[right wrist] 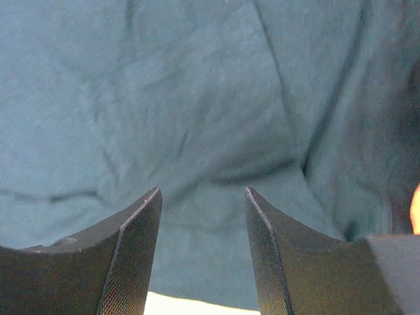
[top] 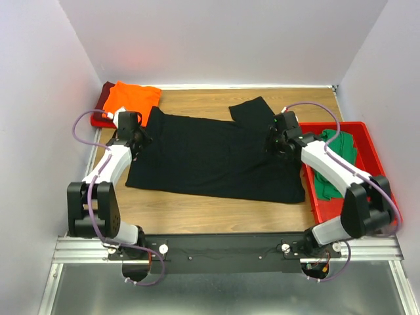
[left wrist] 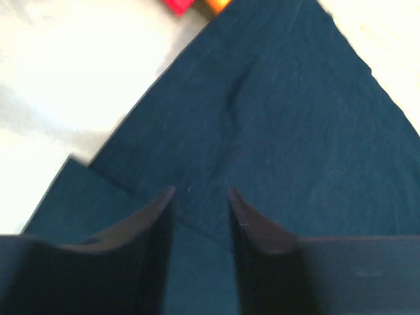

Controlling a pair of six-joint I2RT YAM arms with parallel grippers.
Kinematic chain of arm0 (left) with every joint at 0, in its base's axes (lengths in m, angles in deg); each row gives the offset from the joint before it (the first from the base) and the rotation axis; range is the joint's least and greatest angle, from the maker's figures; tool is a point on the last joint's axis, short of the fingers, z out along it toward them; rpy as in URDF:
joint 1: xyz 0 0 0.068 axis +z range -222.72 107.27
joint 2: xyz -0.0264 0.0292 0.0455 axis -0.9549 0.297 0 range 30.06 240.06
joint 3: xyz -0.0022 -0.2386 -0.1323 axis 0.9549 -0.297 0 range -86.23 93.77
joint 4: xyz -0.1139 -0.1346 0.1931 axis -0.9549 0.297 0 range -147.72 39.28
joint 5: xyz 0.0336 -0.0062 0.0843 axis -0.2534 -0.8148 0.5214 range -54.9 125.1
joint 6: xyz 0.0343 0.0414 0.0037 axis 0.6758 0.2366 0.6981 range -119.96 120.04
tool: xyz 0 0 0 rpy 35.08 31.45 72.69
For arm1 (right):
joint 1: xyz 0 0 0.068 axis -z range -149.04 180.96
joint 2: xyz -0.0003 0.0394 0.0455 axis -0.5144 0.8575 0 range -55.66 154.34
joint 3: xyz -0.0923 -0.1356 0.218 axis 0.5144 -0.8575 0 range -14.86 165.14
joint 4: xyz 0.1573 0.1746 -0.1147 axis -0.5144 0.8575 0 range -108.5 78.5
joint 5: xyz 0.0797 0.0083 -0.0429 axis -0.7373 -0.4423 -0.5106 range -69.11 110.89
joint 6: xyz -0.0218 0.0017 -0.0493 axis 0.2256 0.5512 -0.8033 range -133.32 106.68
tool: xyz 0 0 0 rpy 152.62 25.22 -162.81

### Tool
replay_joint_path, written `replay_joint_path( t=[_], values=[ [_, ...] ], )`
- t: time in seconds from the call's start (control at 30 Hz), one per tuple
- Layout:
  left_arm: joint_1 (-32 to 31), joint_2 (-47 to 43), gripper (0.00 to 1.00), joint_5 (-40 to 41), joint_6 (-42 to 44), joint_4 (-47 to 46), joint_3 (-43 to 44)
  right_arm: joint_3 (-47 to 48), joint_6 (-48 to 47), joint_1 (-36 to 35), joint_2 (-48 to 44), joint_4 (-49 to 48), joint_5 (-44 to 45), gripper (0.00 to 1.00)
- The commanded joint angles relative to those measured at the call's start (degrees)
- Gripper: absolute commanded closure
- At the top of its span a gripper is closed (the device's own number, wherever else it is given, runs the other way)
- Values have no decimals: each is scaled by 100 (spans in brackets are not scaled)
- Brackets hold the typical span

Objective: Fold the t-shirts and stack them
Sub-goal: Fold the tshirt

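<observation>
A: So, where is the black t-shirt (top: 216, 157) at this moment?

B: It lies spread in the middle of the frame on the table (top: 216, 216), one sleeve (top: 252, 110) pointing to the upper right. The orange t-shirt (top: 131, 98) rests on the dark red one (top: 104, 98) in the upper left. The green t-shirt (top: 338, 154) is in the red bin (top: 367, 141) at the right.

A: And the pincers?

B: The left gripper (left wrist: 202, 193) is spread above the shirt's left edge and the right gripper (right wrist: 203, 191) above its right part. Neither pinches anything.

A: What can go wrong?

B: I think the fingers may catch only the top layer, or no cloth at all, because the fabric lies so flat. Then the fold comes out crooked. If the arms lift unevenly, the shirt may also wrinkle or slide toward the bin.
</observation>
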State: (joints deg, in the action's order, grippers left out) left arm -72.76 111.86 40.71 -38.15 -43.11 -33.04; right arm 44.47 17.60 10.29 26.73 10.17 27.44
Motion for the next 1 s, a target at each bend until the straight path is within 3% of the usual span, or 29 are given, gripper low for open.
replay_joint_path(
  t=[0.0,0.2,0.53,0.97],
  values=[
    [21,423,61,590,180,120,402,254,-297,-25,558,-467,461,40],
    [-137,618,63,1547,-28,771,518,351,-481,-25,972,-783,102,40],
    [-49,855,58,1505,-531,877,-81,105,-411,-25,1139,-898,383,40],
    [232,1558,58,1689,-505,850,420,35,-429,-17,1174,-1030,119,40]
  ],
)
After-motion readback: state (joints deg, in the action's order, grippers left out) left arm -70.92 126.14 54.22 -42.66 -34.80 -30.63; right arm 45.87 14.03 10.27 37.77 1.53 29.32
